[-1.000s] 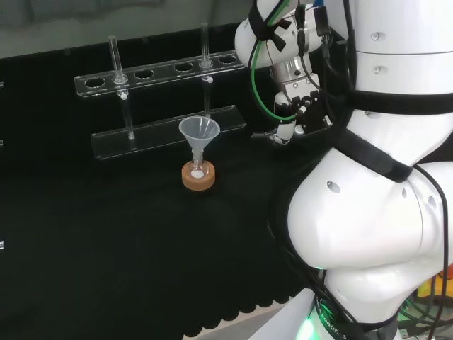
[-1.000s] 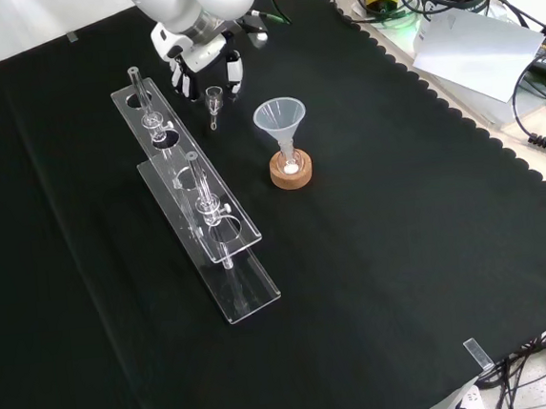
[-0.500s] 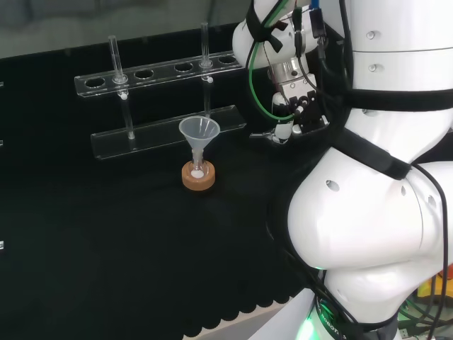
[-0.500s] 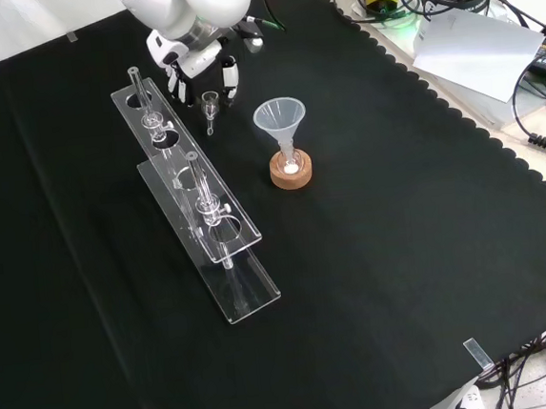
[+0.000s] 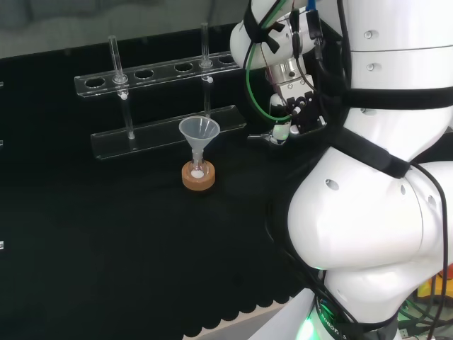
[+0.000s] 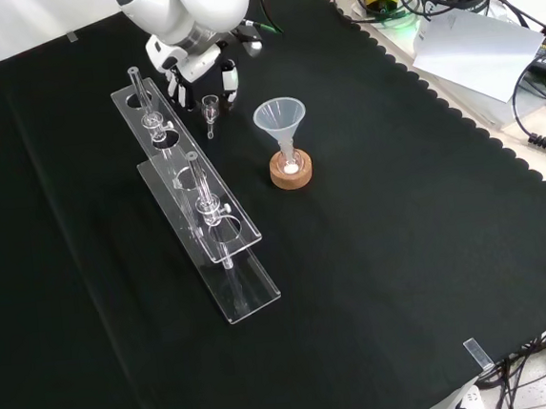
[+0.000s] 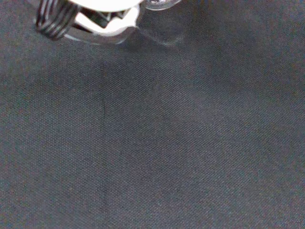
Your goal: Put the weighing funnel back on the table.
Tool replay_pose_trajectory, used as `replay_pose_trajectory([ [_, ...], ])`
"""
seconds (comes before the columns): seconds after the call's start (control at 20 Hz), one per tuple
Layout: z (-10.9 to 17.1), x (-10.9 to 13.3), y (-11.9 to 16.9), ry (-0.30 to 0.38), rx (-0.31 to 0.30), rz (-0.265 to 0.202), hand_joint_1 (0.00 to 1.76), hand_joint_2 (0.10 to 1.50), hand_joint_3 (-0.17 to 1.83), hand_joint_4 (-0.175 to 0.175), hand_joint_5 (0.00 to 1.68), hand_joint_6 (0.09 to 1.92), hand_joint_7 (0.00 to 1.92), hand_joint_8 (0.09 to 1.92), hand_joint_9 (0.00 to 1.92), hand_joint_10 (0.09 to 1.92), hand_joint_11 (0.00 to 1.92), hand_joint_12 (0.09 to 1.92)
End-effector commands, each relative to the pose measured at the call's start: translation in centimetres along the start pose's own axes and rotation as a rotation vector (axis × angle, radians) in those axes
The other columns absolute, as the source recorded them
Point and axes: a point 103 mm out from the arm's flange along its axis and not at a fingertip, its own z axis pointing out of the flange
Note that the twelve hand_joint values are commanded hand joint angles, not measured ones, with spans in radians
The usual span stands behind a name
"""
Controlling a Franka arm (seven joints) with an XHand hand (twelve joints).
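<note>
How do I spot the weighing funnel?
Find the long clear rack on the black cloth. At its far end, by the hand in the front view, is the weighing funnel: a tiny clear cup with a stem, far smaller than the cone funnel on the cork ring.

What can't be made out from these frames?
- Grip: in the front view the arm link covers much of the hand. Whether it holds the weighing funnel is unclear.
- Contact with the cloth: the weighing funnel's stem is too small and clear to judge in the front and head views.
- Wrist view: a clear piece is cut off by the edge and cannot be identified.
</note>
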Motion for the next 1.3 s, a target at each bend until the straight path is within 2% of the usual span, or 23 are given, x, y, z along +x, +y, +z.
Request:
replay_pose_trajectory([
  [0.05,0.1,0.9,0.4,-0.002,0.01,-0.005,1.07,0.7,0.74,0.175,1.1,1.01,0.58,0.67,0.91,0.46,0.7,1.15],
  [0.2,0.2,0.9,0.4,-0.001,0.01,-0.008,1.07,0.71,0.72,0.175,1.09,1.01,0.57,0.67,0.9,0.46,0.7,1.15],
  [0.4,0.3,1.0,0.3,0.0,0.014,-0.009,1.06,0.79,0.58,0.175,1.06,1.0,0.54,0.69,0.87,0.47,0.69,1.15],
  [0.6,0.3,1.2,0.1,0.003,0.028,-0.011,1.02,0.98,0.26,0.175,0.98,1.04,0.45,0.72,0.75,0.54,0.56,1.22],
  [0.65,0.2,1.2,0.0,0.005,0.033,-0.011,0.98,0.98,0.22,0.125,0.89,0.98,0.38,0.72,0.68,0.56,0.52,1.24],
  [0.75,0.2,1.2,-0.1,0.004,0.051,-0.011,0.91,0.88,0.34,0.041,0.67,0.85,0.23,0.69,0.54,0.62,0.42,1.27],
  [0.85,0.2,1.2,-0.2,-0.001,0.07,-0.006,0.88,0.77,0.51,-0.001,0.49,0.72,0.13,0.68,0.43,0.65,0.33,1.3],
  [0.95,0.3,1.2,-0.4,-0.005,0.08,-0.005,0.87,0.72,0.6,-0.02,0.38,0.56,0.06,0.66,0.37,0.67,0.27,1.33],
  [1.1,0.1,1.2,-0.8,-0.012,0.08,-0.003,0.86,0.69,0.63,-0.029,0.34,0.39,0.01,0.65,0.31,0.69,0.22,1.35],
  [1.3,-0.8,1.0,-1.8,0.003,0.035,-0.001,0.84,0.68,0.62,-0.033,0.31,0.23,0.0,0.46,0.19,0.69,0.15,1.39],
])
